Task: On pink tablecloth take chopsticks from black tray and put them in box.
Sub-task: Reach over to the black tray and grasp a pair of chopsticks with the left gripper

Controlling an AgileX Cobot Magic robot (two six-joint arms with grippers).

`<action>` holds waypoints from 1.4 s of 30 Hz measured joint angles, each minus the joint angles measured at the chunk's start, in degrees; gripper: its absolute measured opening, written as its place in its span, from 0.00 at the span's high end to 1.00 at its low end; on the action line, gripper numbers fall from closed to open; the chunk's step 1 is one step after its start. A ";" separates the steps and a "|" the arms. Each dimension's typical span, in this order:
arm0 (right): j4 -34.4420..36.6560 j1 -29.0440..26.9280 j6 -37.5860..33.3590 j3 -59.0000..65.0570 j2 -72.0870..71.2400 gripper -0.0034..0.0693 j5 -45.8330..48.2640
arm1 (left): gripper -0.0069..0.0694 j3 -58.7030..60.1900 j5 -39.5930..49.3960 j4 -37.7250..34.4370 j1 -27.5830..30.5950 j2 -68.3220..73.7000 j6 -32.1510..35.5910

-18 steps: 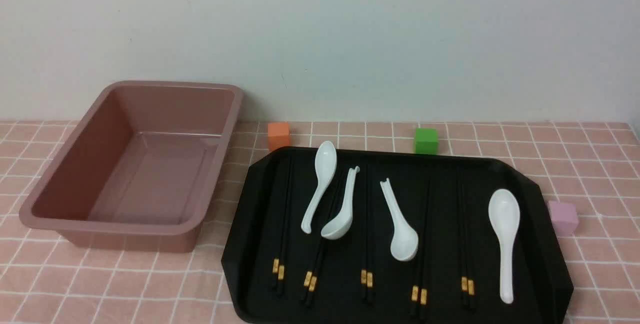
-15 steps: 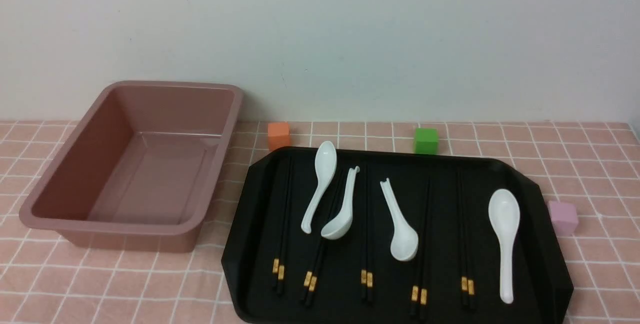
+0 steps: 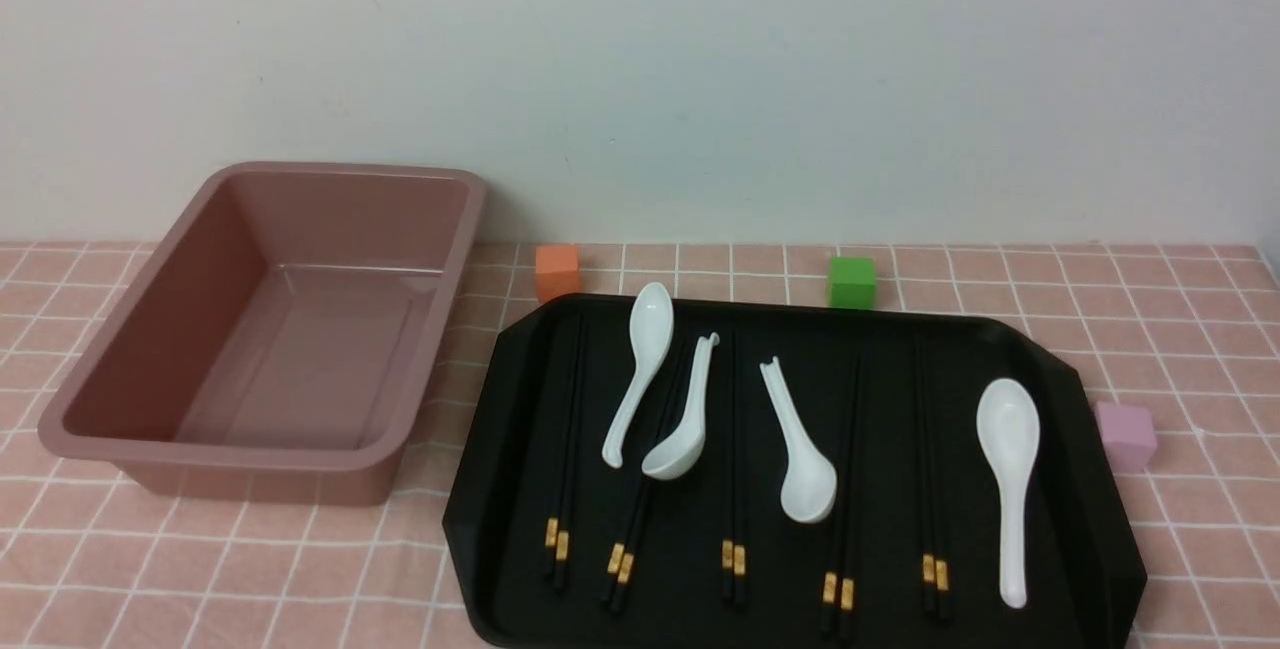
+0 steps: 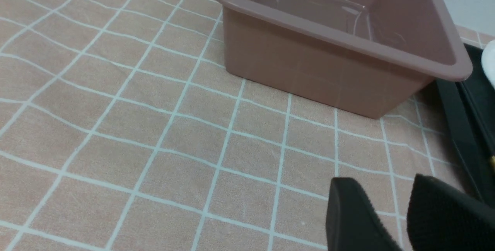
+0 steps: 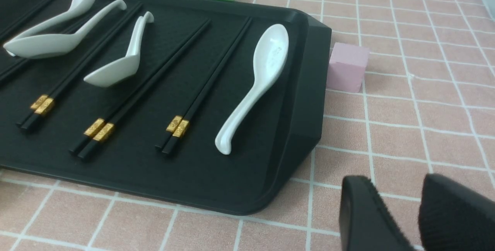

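Several pairs of black chopsticks (image 3: 735, 489) with gold bands lie lengthwise in the black tray (image 3: 1085, 489) on the pink tablecloth (image 3: 250, 569). The dusty-pink box (image 3: 170, 329) stands empty to the tray's left. Neither gripper shows in the front view. In the left wrist view my left gripper (image 4: 386, 183) hangs open over bare cloth, short of the box (image 4: 309, 69) and beside the tray's edge (image 4: 456, 127). In the right wrist view my right gripper (image 5: 394, 181) is open over cloth off the tray's near right corner (image 5: 301, 88), apart from the nearest chopsticks (image 5: 205, 86).
Several white soup spoons (image 3: 1008, 469) lie among the chopsticks; one rests across a pair. An orange cube (image 3: 557, 272) and a green cube (image 3: 852, 281) sit behind the tray, a pale pink cube (image 3: 1126, 435) at its right side. A wall closes the back.
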 joint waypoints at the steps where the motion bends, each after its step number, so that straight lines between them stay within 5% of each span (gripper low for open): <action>1: 0.00 0.00 0.00 0.00 0.00 0.62 0.00 | 0.60 0.00 -0.65 -2.57 0.00 0.00 0.00; 4: 0.00 0.00 0.00 0.00 0.00 0.62 0.00 | 0.60 0.00 -1.79 -7.47 0.00 0.00 0.00; 10: 0.00 0.00 0.00 0.00 0.00 0.62 0.00 | 0.60 0.00 -9.75 -33.33 0.00 0.00 0.00; 18: 0.00 0.00 0.00 0.00 0.00 0.62 0.00 | 0.61 0.00 -13.79 -47.84 0.00 0.00 0.95; 21: 0.00 0.00 0.00 0.00 0.00 0.62 0.00 | 0.66 -0.67 -10.98 -48.07 0.00 0.00 1.65; 27: 0.00 0.00 0.00 0.00 0.00 0.62 0.00 | 0.93 -14.46 3.82 -43.65 0.00 7.18 12.19; 37: 0.00 0.00 0.00 0.00 0.00 0.62 0.00 | 0.93 -35.29 19.29 -25.46 -1.83 38.31 15.66; 42: 0.00 0.00 0.00 0.00 0.00 0.62 0.00 | 0.93 -43.01 20.41 -18.53 -10.20 55.96 15.45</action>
